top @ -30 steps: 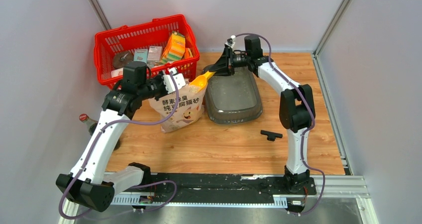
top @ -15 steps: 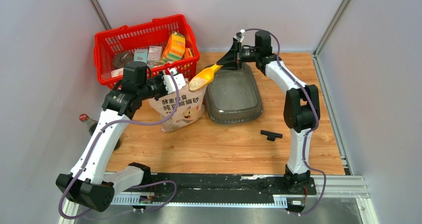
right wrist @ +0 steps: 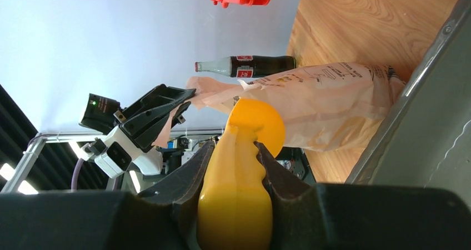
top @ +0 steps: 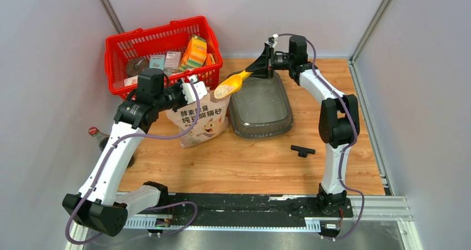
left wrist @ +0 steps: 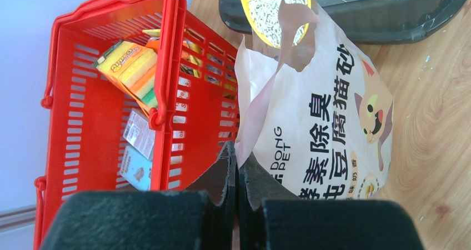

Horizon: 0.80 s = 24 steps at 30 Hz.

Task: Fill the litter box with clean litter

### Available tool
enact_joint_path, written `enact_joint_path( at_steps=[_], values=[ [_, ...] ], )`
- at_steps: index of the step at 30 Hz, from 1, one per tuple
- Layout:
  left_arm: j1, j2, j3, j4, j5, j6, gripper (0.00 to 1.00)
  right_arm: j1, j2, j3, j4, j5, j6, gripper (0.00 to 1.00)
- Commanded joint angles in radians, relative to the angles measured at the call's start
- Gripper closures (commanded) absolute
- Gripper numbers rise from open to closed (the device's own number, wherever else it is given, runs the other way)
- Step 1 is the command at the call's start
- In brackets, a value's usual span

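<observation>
**A:** What is sitting on the tabletop (top: 250, 161)?

**B:** The red basket (top: 119, 44) is standing at the far left. The litter box (top: 261, 108) is lying to its right, with a thin scatter of granules showing on its floor. The paper bag (top: 203, 125) is standing between them.

**A:** And the claws?

**B:** The left claw (left wrist: 237, 150) is pinching the bag's top edge, jaws nearly together. The right claw (right wrist: 233, 150) is gripping the yellow scoop (top: 230, 85) by its handle, the bowl hanging over the bag's mouth, just beside the box's rim. Clean litter (left wrist: 272, 5) is filling that bowl.
</observation>
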Motion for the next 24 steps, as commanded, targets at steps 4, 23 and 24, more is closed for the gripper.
enact_joint_path(
  at_steps=[4, 23, 24],
  values=[
    [-0.004, 0.0, 0.096, 0.098, 0.015, -0.014, 1.0, -0.03, -0.019, -0.009, 0.191, -0.05, 0.132, 1.0],
    [-0.012, 0.068, 0.15, 0.078, 0.0, -0.003, 1.0, -0.308, -0.022, -0.062, 0.179, -0.044, 0.074, 1.0],
    [-0.012, 0.066, 0.147, 0.081, 0.004, -0.004, 1.0, -0.318, -0.022, -0.059, 0.162, -0.037, 0.051, 1.0]
  ],
)
